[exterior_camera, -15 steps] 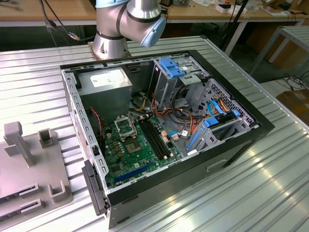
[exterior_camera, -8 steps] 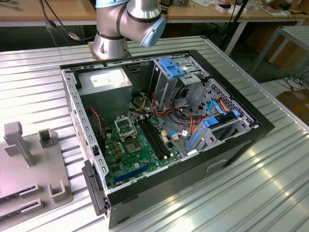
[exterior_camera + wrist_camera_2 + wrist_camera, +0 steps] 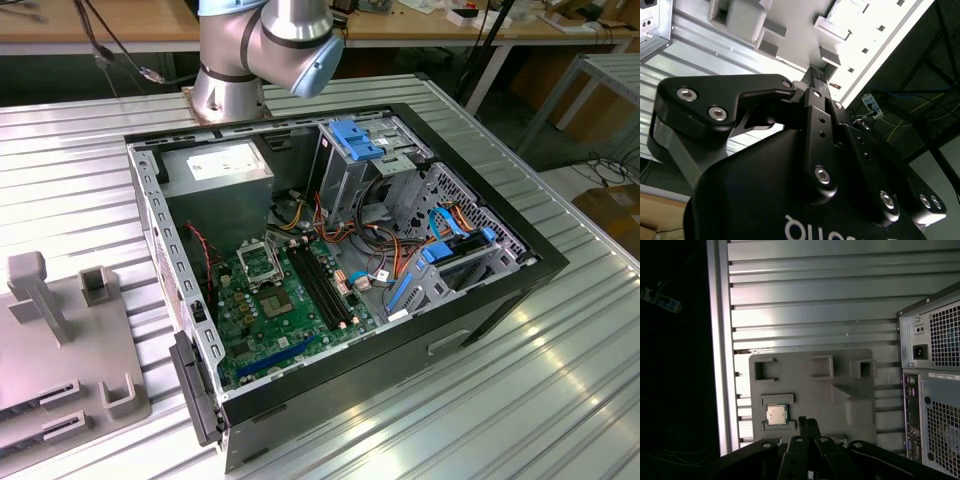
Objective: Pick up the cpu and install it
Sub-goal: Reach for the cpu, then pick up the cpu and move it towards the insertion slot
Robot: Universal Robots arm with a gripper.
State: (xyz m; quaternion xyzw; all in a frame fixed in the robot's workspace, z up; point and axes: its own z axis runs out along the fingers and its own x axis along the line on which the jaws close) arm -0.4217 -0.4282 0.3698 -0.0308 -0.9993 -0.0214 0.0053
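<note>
Black gripper (image 3: 807, 424) up close, tips squeezed together and holding nothing, then small silver cpu (image 3: 776, 414) lying flat in a pocket of grey tray (image 3: 805, 390), computer case (image 3: 932, 380) beside, ribbed metal table (image 3: 815, 295) behind.

Bright glare on table (image 3: 560, 400), dark margins
</note>
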